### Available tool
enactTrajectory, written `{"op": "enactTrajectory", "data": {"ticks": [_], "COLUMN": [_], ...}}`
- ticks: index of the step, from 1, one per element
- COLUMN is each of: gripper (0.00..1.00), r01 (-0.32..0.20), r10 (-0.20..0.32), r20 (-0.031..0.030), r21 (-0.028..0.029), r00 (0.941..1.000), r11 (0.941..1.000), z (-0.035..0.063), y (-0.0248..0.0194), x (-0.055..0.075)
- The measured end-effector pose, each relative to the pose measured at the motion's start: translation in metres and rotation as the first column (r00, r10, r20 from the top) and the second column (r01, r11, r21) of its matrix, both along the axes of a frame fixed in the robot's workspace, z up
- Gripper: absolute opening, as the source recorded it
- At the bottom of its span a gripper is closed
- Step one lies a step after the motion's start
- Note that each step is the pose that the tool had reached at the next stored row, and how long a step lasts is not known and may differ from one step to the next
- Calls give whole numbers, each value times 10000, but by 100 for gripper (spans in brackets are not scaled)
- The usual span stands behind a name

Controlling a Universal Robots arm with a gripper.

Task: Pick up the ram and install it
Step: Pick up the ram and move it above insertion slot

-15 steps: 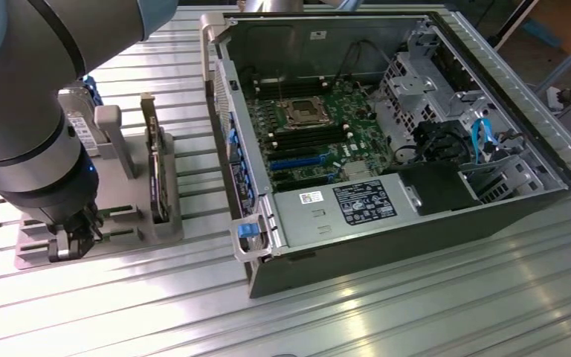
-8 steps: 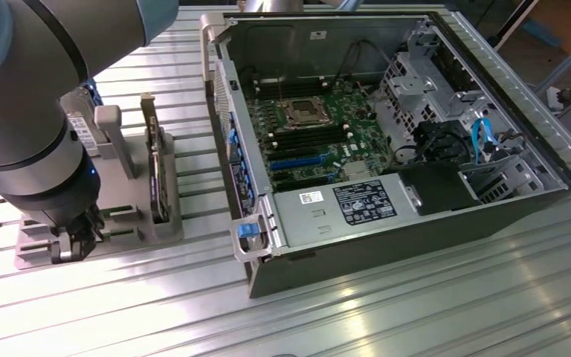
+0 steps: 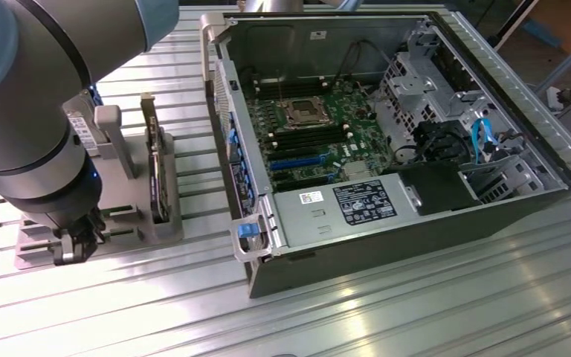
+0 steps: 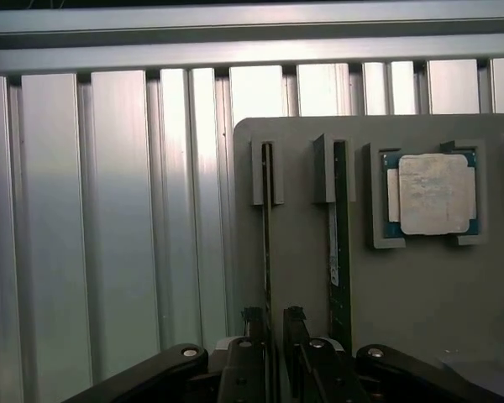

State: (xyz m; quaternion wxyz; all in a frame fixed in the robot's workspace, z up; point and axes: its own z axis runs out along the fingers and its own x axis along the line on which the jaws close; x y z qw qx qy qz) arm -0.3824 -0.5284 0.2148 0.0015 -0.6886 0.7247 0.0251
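The ram [image 4: 267, 227] is a thin green stick standing on edge in a slot of the grey holder [image 4: 302, 277]. A second green stick like it [image 4: 342, 252] stands in the neighbouring slot. My gripper [image 4: 273, 326] hangs over the middle of the first stick, one black finger [image 4: 252, 323] on each side of it. The jaws are open, with a small gap showing beside the stick. In the exterior view the gripper [image 3: 72, 249] is low over the holder [image 3: 131, 223] at the exterior view's left.
A square silver CPU [image 4: 433, 193] lies in its pocket of the holder. A dark expansion card [image 3: 152, 160] stands upright in the holder beside the arm. The open computer case [image 3: 464, 208] with its motherboard [image 3: 311, 134] lies at the exterior view's right on the ribbed metal table [image 3: 385, 312].
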Motion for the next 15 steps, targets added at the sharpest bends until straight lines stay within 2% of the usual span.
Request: {"op": "enactTrajectory", "data": {"ticks": [15], "gripper": [24], "r01": [-10], "r10": [10], "r20": [0], "r21": [2], "r00": [10000], "r11": [10000], "z": [-23], "y": [0], "x": [0]}}
